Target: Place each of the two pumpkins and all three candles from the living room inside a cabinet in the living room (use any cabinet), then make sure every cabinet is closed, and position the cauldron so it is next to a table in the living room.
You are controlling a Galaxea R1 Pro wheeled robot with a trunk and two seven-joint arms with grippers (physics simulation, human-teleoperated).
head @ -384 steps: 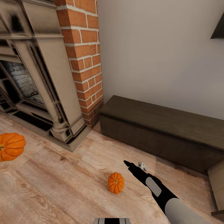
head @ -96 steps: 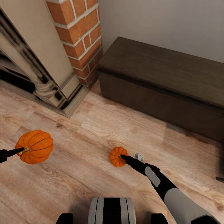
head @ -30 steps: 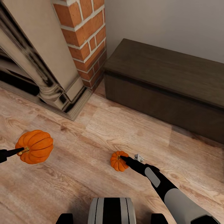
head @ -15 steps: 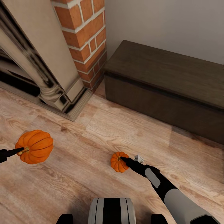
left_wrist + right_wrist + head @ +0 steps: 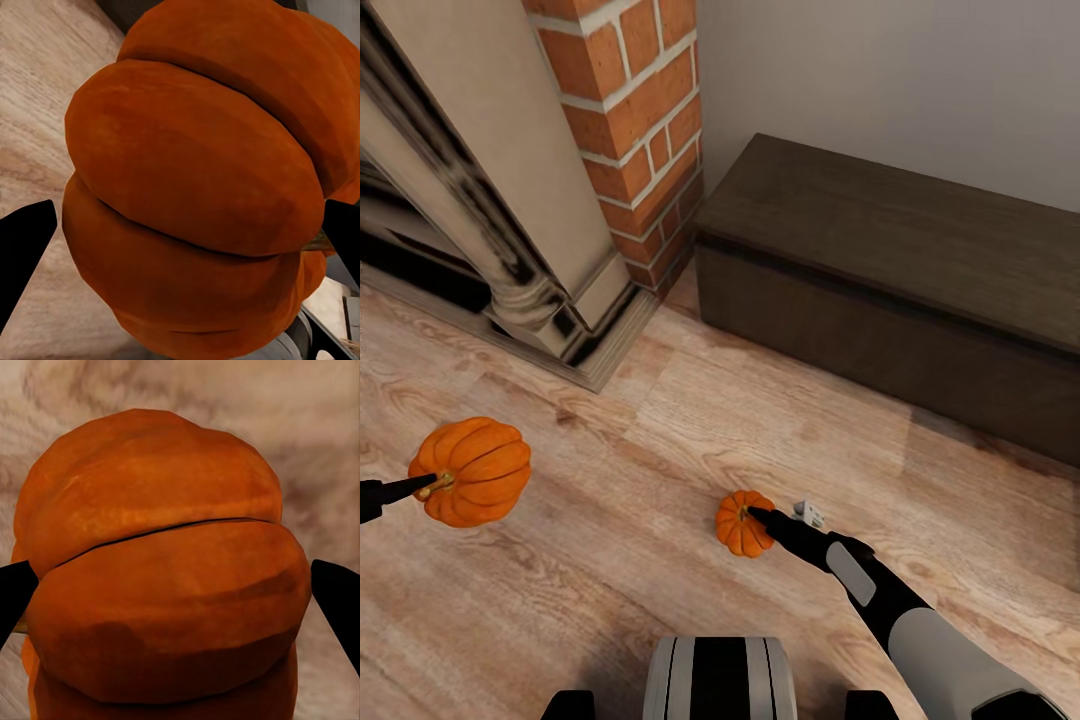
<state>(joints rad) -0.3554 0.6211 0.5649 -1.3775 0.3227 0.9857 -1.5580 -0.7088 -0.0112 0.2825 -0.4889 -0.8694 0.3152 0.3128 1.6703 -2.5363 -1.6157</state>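
My left gripper (image 5: 410,489) is shut on a big orange pumpkin (image 5: 472,472) and holds it clear of the floor at the far left; in the left wrist view the pumpkin (image 5: 202,150) sits between the two dark fingers (image 5: 22,255). A smaller pumpkin (image 5: 740,525) rests on the wooden floor, with my right gripper (image 5: 753,514) at its top. In the right wrist view that pumpkin (image 5: 165,607) spans the gap and both fingertips (image 5: 337,600) touch its sides. The dark-brown cabinet (image 5: 900,290) stands shut against the wall beyond. No candles, cauldron or table are in view.
A stone-coloured fireplace (image 5: 480,200) and a brick column (image 5: 640,130) stand at the left, beside the cabinet's end. Open wooden floor (image 5: 660,420) lies between the pumpkins and the cabinet. My base (image 5: 720,680) shows at the bottom edge.
The whole picture has slid slightly downward, so the camera moved. Both arms keep their places at the pumpkins. Much earlier, the right gripper hung apart from the small pumpkin.
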